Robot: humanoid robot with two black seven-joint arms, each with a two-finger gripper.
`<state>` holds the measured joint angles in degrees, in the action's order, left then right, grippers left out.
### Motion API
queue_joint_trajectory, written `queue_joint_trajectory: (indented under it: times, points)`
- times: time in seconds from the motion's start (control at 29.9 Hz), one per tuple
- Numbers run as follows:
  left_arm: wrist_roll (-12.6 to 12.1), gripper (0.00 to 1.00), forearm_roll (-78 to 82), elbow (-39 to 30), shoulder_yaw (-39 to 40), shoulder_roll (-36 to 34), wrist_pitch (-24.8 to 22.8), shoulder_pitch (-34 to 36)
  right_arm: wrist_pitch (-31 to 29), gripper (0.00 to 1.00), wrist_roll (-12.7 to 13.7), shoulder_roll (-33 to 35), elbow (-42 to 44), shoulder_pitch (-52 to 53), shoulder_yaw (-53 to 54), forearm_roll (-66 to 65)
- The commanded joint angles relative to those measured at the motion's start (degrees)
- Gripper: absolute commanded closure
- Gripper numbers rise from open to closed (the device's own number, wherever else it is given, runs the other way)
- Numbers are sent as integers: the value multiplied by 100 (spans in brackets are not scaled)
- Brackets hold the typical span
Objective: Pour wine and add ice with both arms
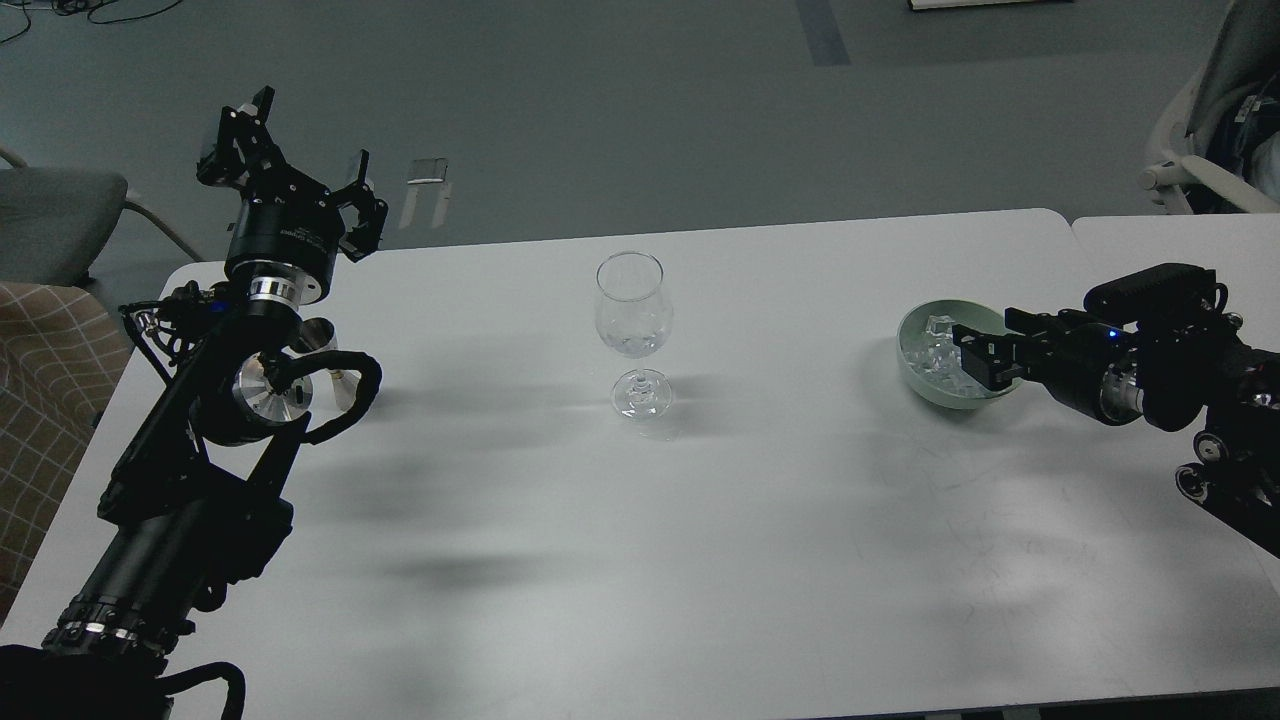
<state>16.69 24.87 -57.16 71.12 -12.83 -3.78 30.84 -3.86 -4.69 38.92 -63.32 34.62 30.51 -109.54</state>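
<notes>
A clear stemmed wine glass (630,320) stands at the table's middle with a little clear wine (631,345) in its bottom. A pale green bowl (912,378) at the right holds several ice cubes (935,345). My right gripper (985,352) reaches in low from the right, over the bowl's right half, fingers apart, with nothing seen between them. My left gripper (290,165) is open and empty, raised above the table's far left corner. A small silvery cup (322,338) stands behind my left arm, partly hidden.
A grey chair (55,215) and a checked cushion (40,370) stand off the table's left edge. A second white table (1180,240) adjoins at the right, with a white chair (1200,160) behind it. Dark floor lies beyond the far edge.
</notes>
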Motion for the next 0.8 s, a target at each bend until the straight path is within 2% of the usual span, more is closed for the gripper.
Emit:
queue_joint_trajectory:
  times: [0.0, 0.63, 0.74, 0.77]
  points:
    - [10, 2, 0, -5, -2, -9, 1, -52, 0, 43, 3, -148, 109, -8, -1, -207]
    - [19, 2, -44, 4, 16, -9, 9, -52, 0, 43, 12, -306, 241, -17, -203, -340]
    - [19, 2, -44, -5, 16, -1, 9, -52, 0, 50, 12, -306, 259, -25, -203, -349]
    - [19, 2, -44, 4, 16, -9, 9, -52, 0, 56, 12, -315, 285, -17, -203, -349]
